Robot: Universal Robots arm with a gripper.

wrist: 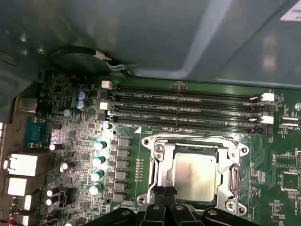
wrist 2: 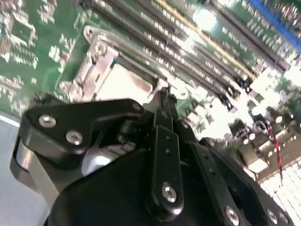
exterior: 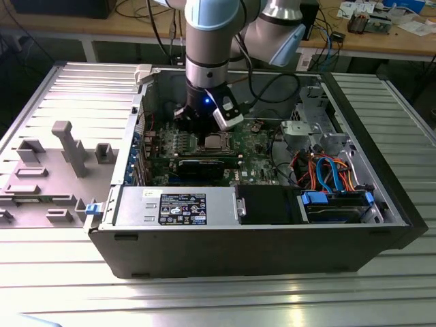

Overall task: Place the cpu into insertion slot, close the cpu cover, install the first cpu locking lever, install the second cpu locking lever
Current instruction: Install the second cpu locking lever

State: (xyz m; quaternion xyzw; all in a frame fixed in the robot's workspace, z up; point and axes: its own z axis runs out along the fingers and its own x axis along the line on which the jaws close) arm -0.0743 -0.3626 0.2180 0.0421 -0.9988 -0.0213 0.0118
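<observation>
On the green motherboard, just beside the long memory slots, the cpu already lies flat in the insertion slot, its silver-grey top showing through the window of the cpu cover, which appears folded down over it. The claw hovers at the socket's near edge in the first wrist view, its fingertips pressed together with nothing between them; in the second wrist view its tip sits right at the socket rim. That suggests the work stands at the locking levers, which I can make out along the sides of the cpu cover. To do this well, the closed tip should bear on the lever alone, pushing steadily down and sideways under its catch without scraping the board or nudging the cover askew. In the exterior view the arm reaches down into the open computer case, which rests on the ribbed metal counter.
</observation>
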